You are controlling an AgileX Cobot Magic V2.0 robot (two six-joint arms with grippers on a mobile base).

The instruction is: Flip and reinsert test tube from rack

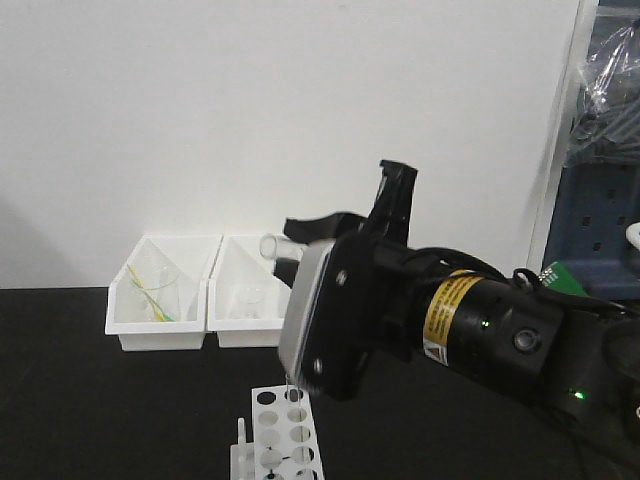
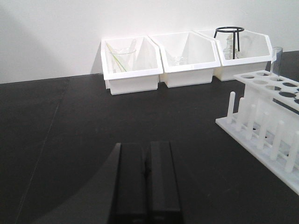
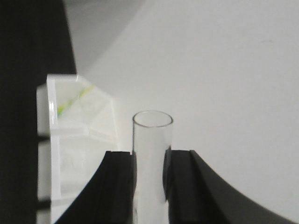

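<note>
My right gripper (image 1: 303, 236) is shut on the clear test tube (image 1: 272, 244) and holds it in the air above the white rack (image 1: 283, 428). In the right wrist view the tube (image 3: 150, 154) sits between the two black fingers (image 3: 119, 186), and its open rim points away past the fingertips, toward the white wall. My left gripper (image 2: 145, 173) is shut and empty, low over the black table, left of the rack (image 2: 261, 109). A second clear tube (image 2: 277, 59) stands upright in a far hole of the rack.
White open-front bins (image 2: 132, 77) stand in a row against the back wall, holding glassware and a black wire stand (image 2: 229, 35). The rack's side pegs (image 2: 252, 119) stick up along its left edge. Blue shelving (image 1: 600, 200) stands at the right.
</note>
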